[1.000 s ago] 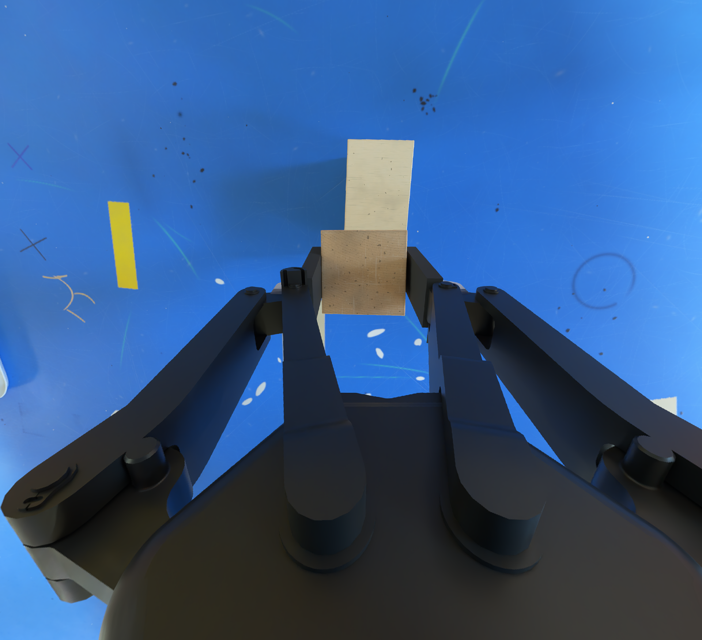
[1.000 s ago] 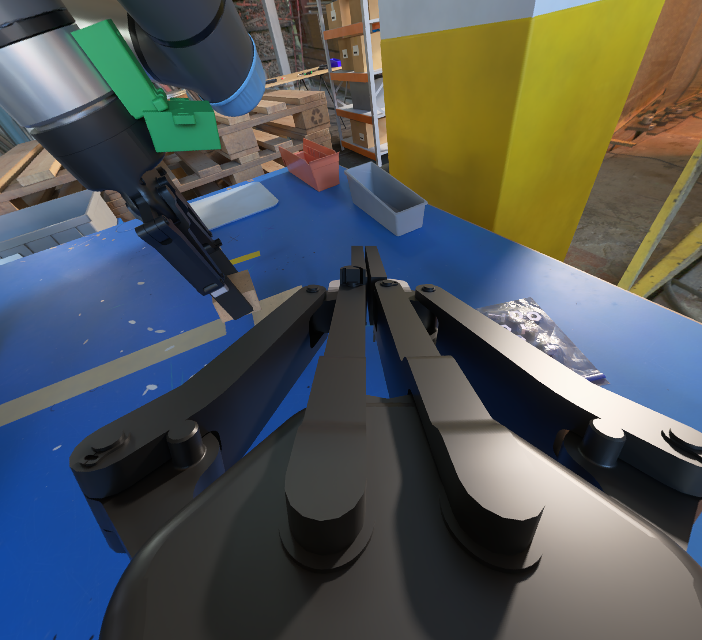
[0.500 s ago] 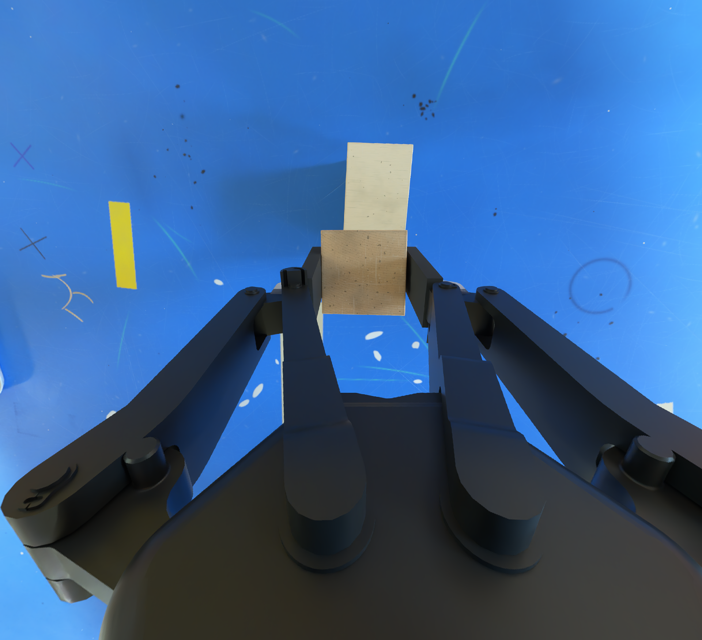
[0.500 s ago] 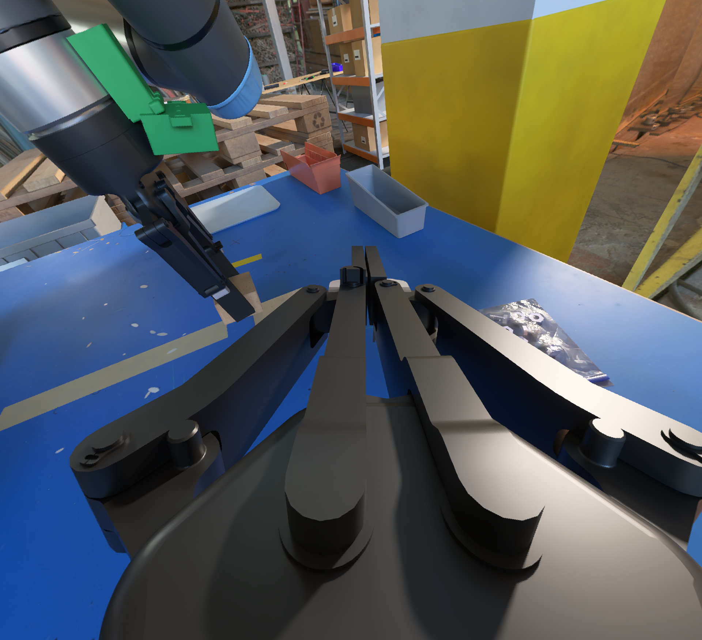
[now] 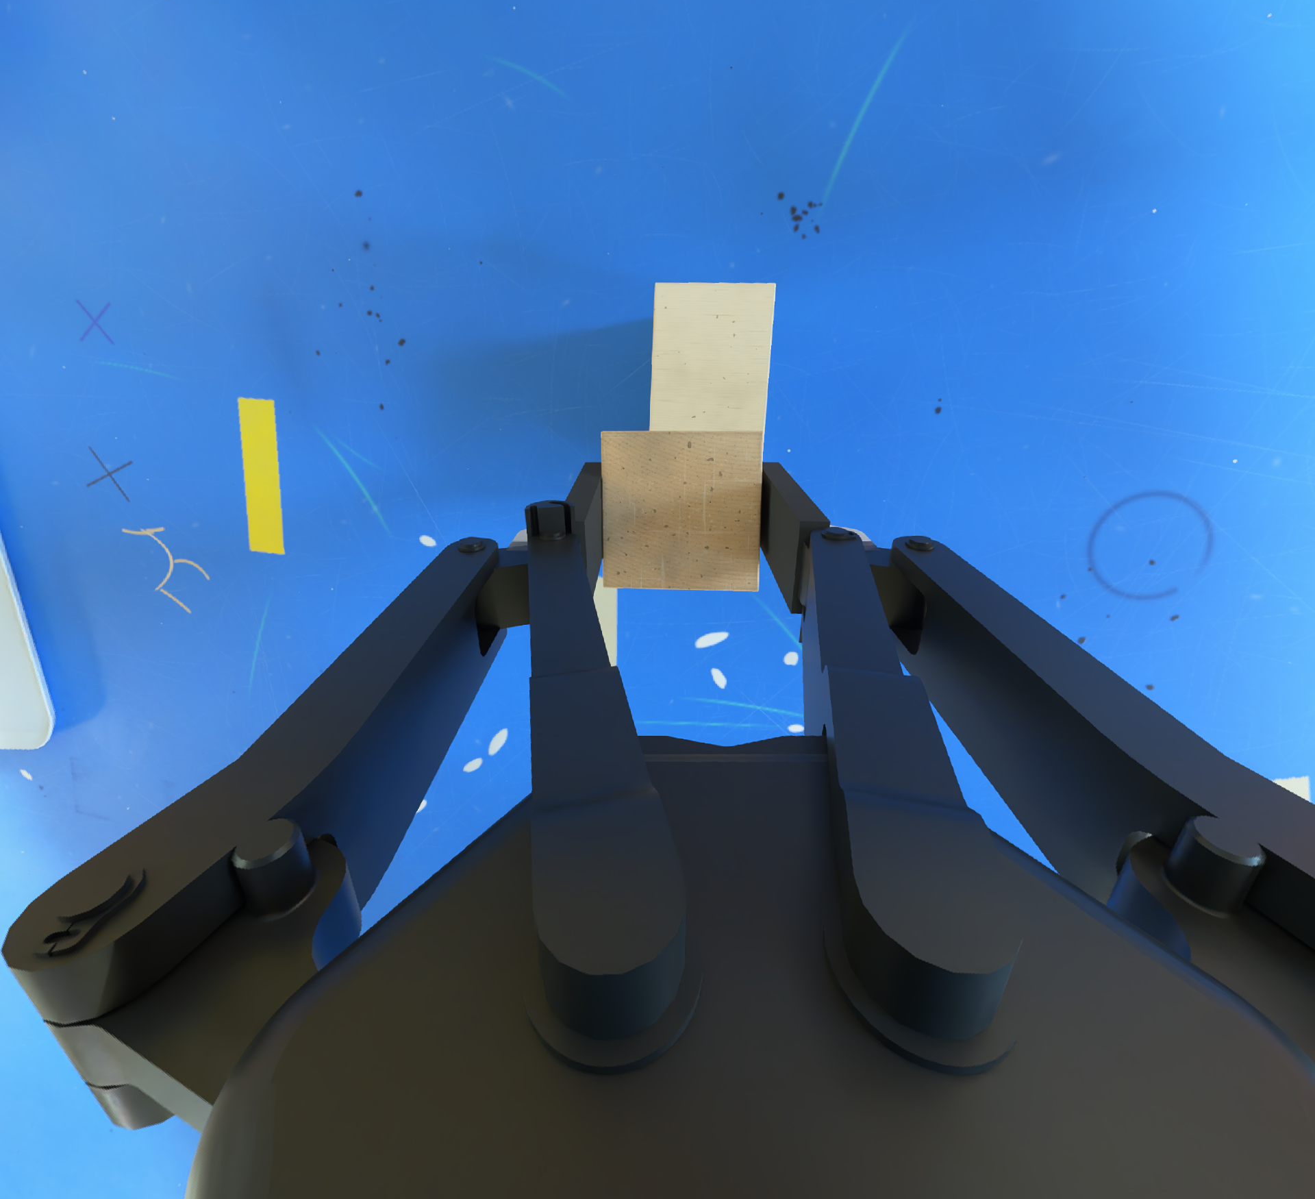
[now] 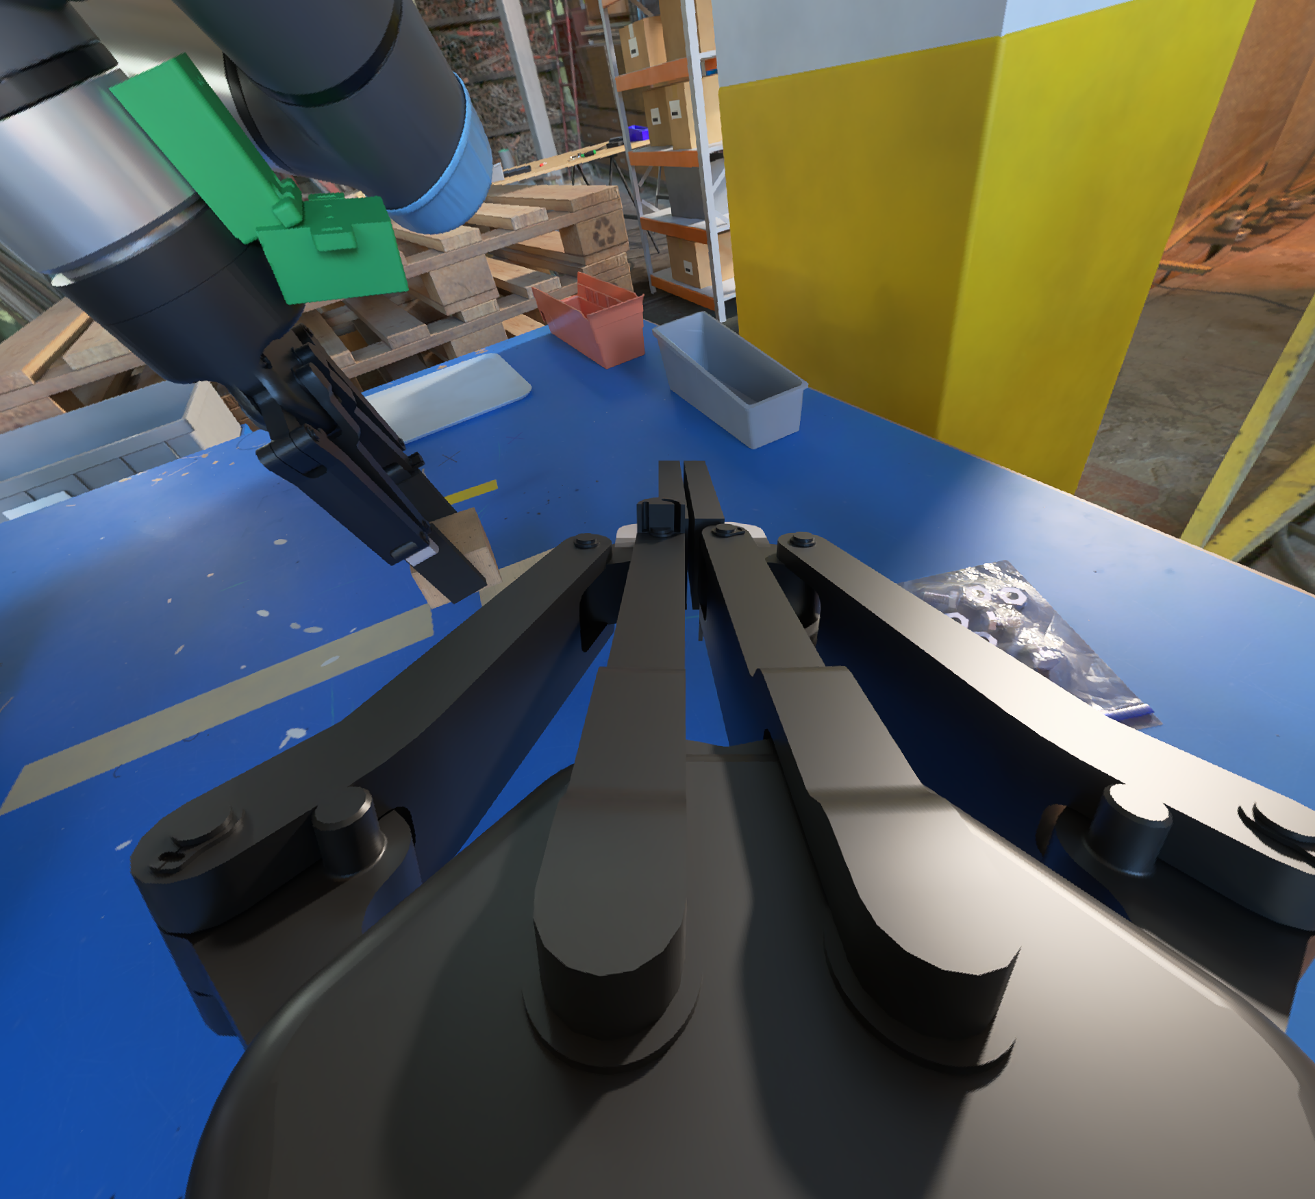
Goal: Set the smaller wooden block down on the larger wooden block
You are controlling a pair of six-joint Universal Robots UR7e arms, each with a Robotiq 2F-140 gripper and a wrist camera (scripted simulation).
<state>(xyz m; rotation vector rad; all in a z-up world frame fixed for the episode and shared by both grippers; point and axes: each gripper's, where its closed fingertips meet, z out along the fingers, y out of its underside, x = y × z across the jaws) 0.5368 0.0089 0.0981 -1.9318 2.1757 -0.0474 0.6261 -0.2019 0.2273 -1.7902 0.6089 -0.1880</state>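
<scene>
My left gripper [image 5: 681, 496] is shut on the smaller wooden block [image 5: 679, 513], a brown cube held square between the fingertips just above the blue table [image 5: 925, 239]. A pale cream rectangle [image 5: 711, 357] lies on the table beyond and partly under the block; it is the larger wooden block. I can make out the larger wooden block in both views. In the right wrist view the left gripper [image 6: 441, 567] holds the block [image 6: 473, 535] low over the table. My right gripper [image 6: 683, 481] is shut and empty, hovering over the table.
A grey bin [image 6: 729, 382] and a red bin [image 6: 594, 325] stand at the table's far edge, with a white tray [image 6: 448, 392] left of them. A bag of nuts [image 6: 1025, 638] lies at the right. A yellow mark [image 5: 261, 474] lies on the table. A yellow pillar [image 6: 960, 239] stands behind the table.
The left gripper has shifted slightly with the block still in it: the table marks drift a little right and the white tray edge shows more. The right gripper has moved slightly.
</scene>
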